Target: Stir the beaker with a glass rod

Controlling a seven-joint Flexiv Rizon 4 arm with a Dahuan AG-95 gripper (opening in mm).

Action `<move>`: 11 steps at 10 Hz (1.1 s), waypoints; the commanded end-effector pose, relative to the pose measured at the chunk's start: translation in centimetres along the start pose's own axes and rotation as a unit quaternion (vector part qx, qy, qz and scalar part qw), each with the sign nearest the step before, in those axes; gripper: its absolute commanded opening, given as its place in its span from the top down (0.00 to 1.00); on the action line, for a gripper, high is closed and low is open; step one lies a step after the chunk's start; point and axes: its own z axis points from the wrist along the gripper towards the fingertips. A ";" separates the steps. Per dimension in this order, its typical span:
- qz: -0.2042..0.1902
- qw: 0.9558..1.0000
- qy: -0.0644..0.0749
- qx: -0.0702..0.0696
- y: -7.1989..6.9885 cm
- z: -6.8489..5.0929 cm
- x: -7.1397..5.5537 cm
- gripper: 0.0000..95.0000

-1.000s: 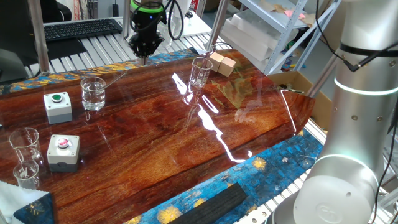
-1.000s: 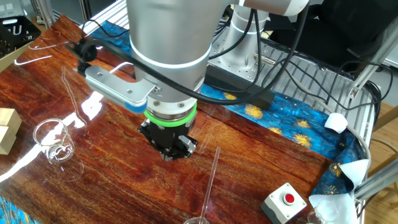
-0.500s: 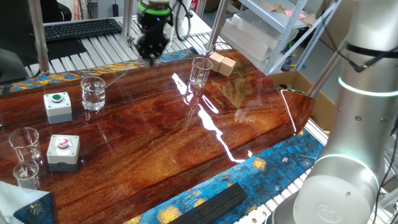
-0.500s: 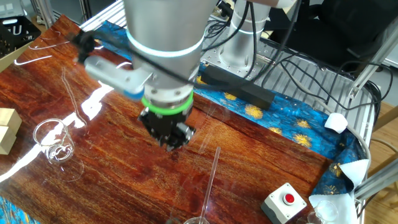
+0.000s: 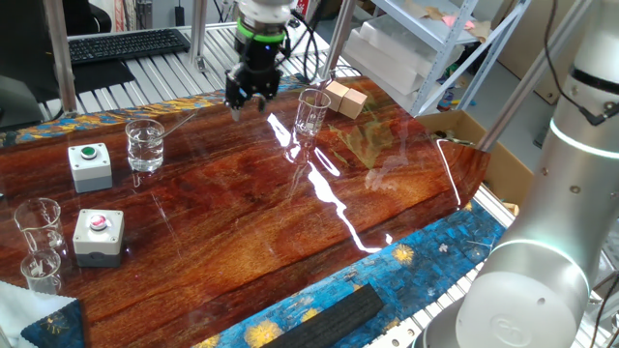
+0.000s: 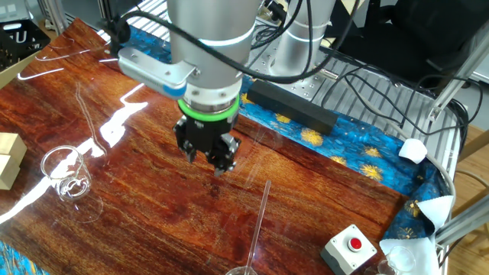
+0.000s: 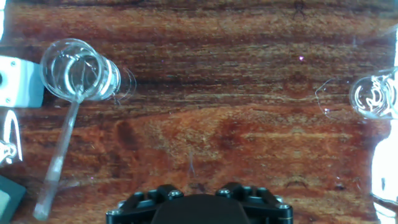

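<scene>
Shifted away from the beaker (image 5: 145, 145), the tool (image 5: 250, 94), fingers apart and empty, hangs well beside the rod (image 7: 62, 152), which leans in it.

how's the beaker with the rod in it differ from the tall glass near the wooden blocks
The beaker is squat and wide; the tall glass is narrower and taller. The beaker has the glass rod leaning in it; the tall glass has none. The beaker stands by a green-button box, the glass by wooden blocks. Both are clear and upright.
</scene>
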 end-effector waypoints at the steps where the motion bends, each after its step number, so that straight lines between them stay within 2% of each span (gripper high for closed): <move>1: 0.004 1.000 -0.003 -0.002 -0.3 0.2 1.9 0.20; 3: 0.006 1.000 0.000 -0.007 -0.8 0.8 3.7 0.20; 4: 0.009 1.000 0.002 -0.007 -0.9 1.1 4.1 0.20; 5: 0.011 1.000 0.011 -0.007 -0.8 1.0 4.1 0.20; 7: 0.008 1.000 0.017 -0.008 -0.7 1.5 4.1 0.20; 8: 0.007 1.000 0.009 -0.005 -0.6 2.0 4.1 0.40; 11: -0.001 1.000 0.014 -0.003 -0.6 2.2 4.2 0.40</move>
